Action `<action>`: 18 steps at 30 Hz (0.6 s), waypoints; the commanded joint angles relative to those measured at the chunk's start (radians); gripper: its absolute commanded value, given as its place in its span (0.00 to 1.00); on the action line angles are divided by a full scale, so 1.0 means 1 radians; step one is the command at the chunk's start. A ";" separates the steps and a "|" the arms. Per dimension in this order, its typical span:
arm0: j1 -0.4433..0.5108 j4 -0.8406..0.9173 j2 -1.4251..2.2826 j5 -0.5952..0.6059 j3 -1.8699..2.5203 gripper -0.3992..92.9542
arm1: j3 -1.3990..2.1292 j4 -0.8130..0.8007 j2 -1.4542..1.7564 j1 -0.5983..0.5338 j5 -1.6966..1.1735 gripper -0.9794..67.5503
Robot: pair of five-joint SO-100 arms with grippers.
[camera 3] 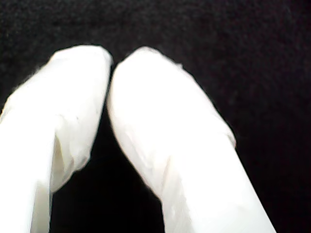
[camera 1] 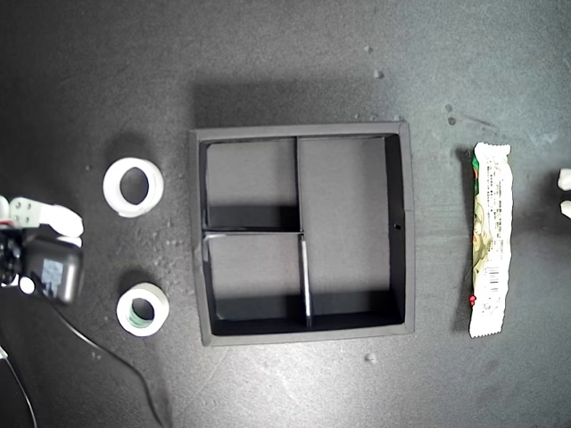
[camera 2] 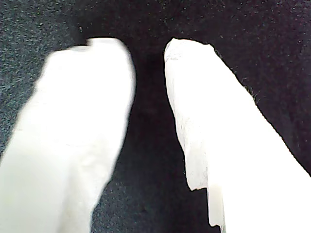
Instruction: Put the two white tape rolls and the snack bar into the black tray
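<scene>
The black tray (camera 1: 407,223) lies in the middle of the exterior view, and all three of its compartments hold nothing. Toward the exterior view's left lie two white tape rolls on the dark mat: an all-white one (camera 1: 113,187) and, nearer the front, one with a greenish core (camera 1: 159,303). The snack bar (camera 1: 490,241) lies lengthwise toward the exterior view's right. My first gripper (camera 2: 148,48) is open by a narrow gap over bare mat. My second gripper (camera 3: 112,58) is shut, tips touching, holding nothing.
An arm with a black body (camera 1: 49,267) and white jaws sits at the exterior view's left edge, close to both rolls. Two white fingertips (camera 1: 564,178) of another arm show at its right edge, beside the bar. A thin cable (camera 1: 116,366) trails across the lower left.
</scene>
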 commanded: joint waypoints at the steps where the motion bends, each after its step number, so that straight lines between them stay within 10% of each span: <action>1: 0.041 -0.032 0.049 -0.003 0.058 0.00 | 0.012 -0.021 0.006 -0.002 -0.084 0.01; 7: 0.074 -0.156 0.049 0.150 0.058 0.00 | 0.012 -0.037 0.006 -0.014 -0.094 0.01; 18: 0.092 -0.118 0.049 0.072 0.023 0.02 | 0.012 -0.143 0.006 -0.026 -0.078 0.01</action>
